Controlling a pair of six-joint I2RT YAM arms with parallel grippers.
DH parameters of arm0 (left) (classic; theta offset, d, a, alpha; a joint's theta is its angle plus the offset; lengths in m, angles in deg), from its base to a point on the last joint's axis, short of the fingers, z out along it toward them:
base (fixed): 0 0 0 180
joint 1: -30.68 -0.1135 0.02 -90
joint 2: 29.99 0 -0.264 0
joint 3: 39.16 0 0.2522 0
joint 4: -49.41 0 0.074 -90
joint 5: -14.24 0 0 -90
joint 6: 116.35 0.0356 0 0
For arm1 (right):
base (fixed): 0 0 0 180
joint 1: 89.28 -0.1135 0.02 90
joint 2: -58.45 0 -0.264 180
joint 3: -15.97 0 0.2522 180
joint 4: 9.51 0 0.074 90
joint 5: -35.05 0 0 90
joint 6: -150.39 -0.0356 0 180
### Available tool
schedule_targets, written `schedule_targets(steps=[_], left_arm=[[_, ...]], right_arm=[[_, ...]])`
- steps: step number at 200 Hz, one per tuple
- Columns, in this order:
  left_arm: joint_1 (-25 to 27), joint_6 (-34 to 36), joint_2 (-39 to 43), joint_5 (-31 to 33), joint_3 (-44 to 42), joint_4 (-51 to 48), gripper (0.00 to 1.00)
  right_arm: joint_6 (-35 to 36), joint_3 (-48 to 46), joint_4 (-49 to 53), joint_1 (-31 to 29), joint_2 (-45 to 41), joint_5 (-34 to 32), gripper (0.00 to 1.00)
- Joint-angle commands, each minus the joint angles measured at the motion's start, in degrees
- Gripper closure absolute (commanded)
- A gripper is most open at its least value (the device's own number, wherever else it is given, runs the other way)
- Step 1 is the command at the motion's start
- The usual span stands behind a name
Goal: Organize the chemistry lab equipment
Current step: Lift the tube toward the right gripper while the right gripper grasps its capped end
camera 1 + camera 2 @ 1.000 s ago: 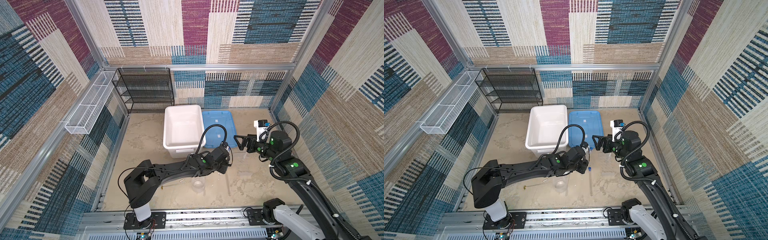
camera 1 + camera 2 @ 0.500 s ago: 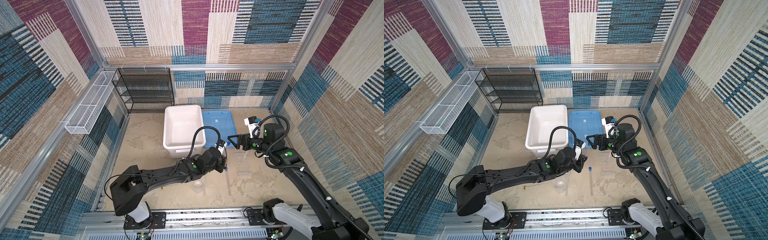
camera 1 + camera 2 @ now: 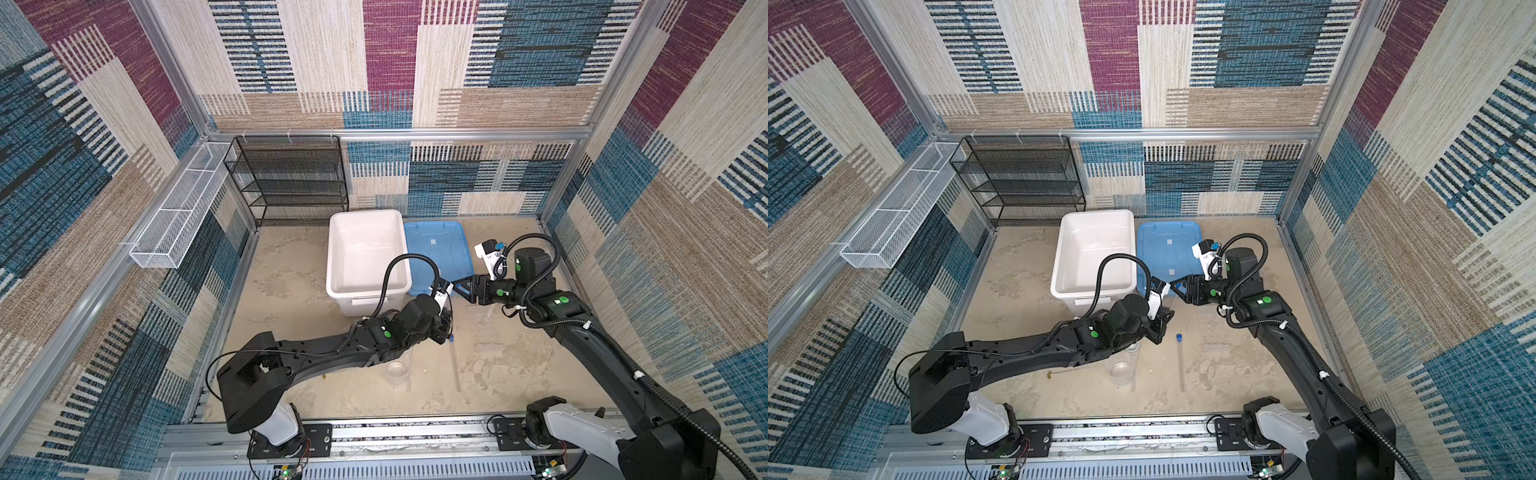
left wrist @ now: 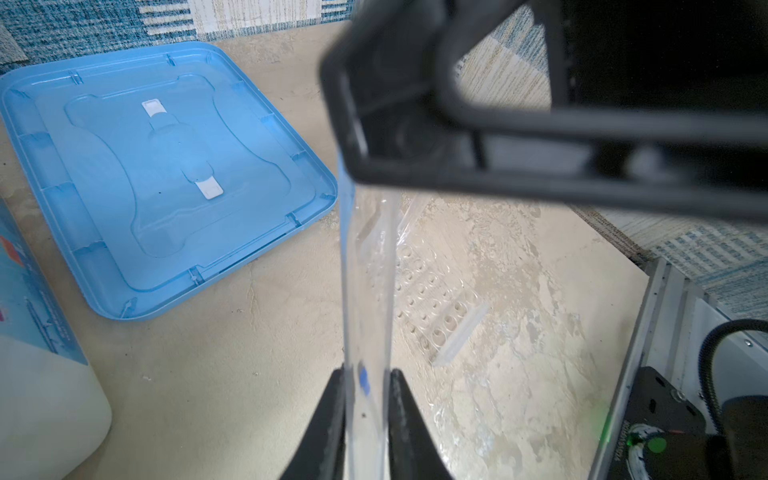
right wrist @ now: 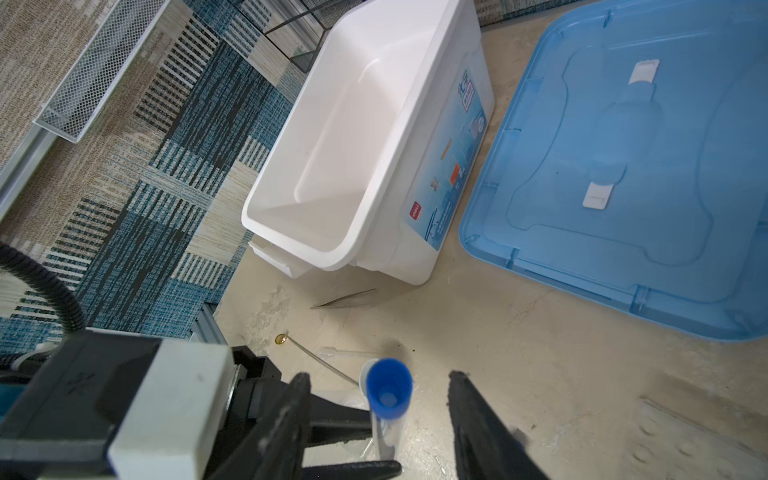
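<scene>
1. Holding a clear test tube, the left claw is closed on its glass body, one finger on each side.
2. The far end of this tube, with its blue cap, stands between the jaws of the right claw. These jaws are apart, and a gap shows beside the cap, so I judge there is no grip yet.
3. The tube looks light, stiff, smooth and breakable. It can slip between hard fingers, and a strong squeeze may crack it.
4. I think the best place to hold is just under the cap, where the plastic gives more friction.
5. A clear rack lies flat on the table below and beyond the left claw.
6. The white bin, beyond the right claw, has a label on its side. A red logo seems to read "deli"; the other writing is too small to read.
</scene>
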Motion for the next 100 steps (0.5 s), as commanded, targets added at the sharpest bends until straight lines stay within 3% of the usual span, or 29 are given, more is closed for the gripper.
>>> schedule_targets(steps=[1,100], left_arm=[[0.0,1.2,0.0,-0.1,0.2,2.4,0.8],[0.0,0.4,-0.4,-0.9,-0.2,3.1,0.8]], right_arm=[[-1.0,-0.6,-2.9,0.0,0.3,2.3,0.48],[-2.3,-2.4,-5.9,0.0,1.1,3.2,0.67]])
